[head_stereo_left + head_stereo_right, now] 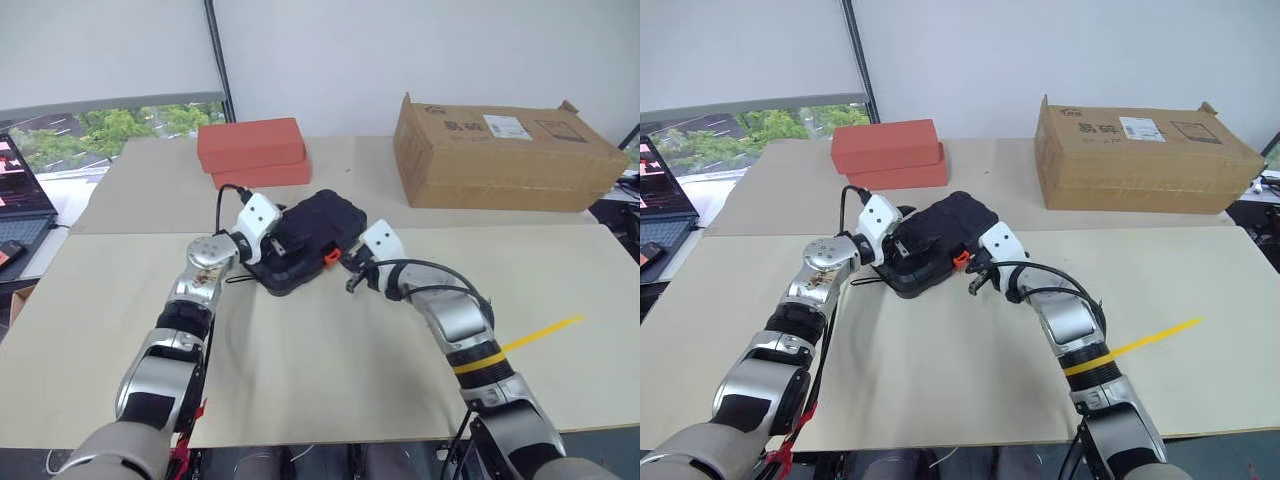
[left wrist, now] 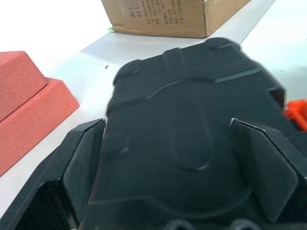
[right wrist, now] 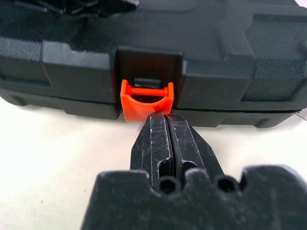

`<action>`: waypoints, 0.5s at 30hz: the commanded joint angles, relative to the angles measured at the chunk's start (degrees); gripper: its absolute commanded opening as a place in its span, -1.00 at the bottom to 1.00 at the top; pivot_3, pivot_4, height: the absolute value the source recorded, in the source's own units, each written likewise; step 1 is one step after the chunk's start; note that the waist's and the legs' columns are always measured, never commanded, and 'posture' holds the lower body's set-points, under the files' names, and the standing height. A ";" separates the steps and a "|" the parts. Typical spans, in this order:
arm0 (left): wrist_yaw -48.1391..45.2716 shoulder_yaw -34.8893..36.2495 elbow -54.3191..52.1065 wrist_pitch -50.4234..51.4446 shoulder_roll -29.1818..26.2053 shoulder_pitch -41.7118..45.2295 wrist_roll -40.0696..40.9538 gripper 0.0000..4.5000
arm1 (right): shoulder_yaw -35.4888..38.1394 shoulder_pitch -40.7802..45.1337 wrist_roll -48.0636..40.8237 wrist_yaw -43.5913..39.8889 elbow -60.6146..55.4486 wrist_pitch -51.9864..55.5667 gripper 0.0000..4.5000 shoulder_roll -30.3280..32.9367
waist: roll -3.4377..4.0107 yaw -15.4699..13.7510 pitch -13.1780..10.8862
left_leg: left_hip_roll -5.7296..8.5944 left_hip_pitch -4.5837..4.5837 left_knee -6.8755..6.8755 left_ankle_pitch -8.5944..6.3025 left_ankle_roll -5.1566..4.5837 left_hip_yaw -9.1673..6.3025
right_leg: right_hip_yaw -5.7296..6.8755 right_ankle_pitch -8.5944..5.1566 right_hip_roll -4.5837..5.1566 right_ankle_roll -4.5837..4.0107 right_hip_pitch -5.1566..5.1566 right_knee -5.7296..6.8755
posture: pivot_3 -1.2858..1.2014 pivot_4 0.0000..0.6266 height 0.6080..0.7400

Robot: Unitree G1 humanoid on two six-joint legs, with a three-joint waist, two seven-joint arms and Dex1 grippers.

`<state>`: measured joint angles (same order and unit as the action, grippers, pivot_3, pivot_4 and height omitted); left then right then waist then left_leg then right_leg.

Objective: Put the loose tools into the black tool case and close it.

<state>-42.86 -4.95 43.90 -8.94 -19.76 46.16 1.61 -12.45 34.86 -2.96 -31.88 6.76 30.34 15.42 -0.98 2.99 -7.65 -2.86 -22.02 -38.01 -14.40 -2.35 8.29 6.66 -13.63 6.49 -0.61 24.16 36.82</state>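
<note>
The black tool case (image 1: 308, 243) lies shut on the worktop (image 1: 330, 370), roughly midway along it and toward its far edge, with the orange latch (image 3: 146, 102) on the side facing the robot's right arm. The left gripper (image 2: 177, 167) comes at the case from the left with its forearm stretched forward and the wrist bent inward; its fingers (image 2: 84, 165) are spread wide and straddle the ribbed lid. The right gripper (image 3: 165, 125) reaches in from the right, elbow bent and wrist angled toward the case; its two fingers are pressed together, pinching nothing, with their tips just at the latch's lower edge. Behind the case, two stacked red-orange blocks (image 1: 252, 152) sit near the far-left corner and a cardboard box (image 1: 505, 152) near the far-right.
</note>
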 commanded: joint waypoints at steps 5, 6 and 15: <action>-1.72 -3.48 2.70 3.29 1.12 -5.90 -2.85 1.00 | -0.57 2.86 -1.17 -0.30 -3.70 -2.01 -0.99 -3.74 | 0.01 0.46 0.01 | -0.08 0.06 0.00 0.02 0.04 0.01 | -0.03 0.00 0.00 0.00 0.00 0.04 | 0.03 -0.52 0.57; -1.71 -3.45 2.54 3.39 1.14 -6.01 -2.85 1.00 | -0.58 2.86 -1.01 -0.28 -3.63 -2.05 -0.99 -3.89 | 0.02 0.52 0.01 | -0.09 0.06 0.00 0.02 0.05 0.00 | -0.03 0.00 0.00 0.00 -0.01 0.06 | 0.03 -0.52 0.57; -1.61 -3.00 2.82 3.62 0.96 -6.01 -2.72 1.00 | -0.18 2.65 -0.17 -0.66 -2.95 -2.50 -0.99 -3.69 | 0.01 0.61 0.01 | -0.05 0.06 0.01 0.04 0.07 0.00 | -0.03 0.01 0.01 -0.01 -0.02 0.05 | 0.03 -0.52 0.57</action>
<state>-42.84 -4.92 41.93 -8.83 -18.95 44.59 1.64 -13.14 35.72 -2.99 -32.56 6.22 29.95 11.96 -0.97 3.60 -7.64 -2.91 -21.95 -38.00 -14.36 -2.27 8.29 6.63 -13.63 6.50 -0.62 24.12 36.87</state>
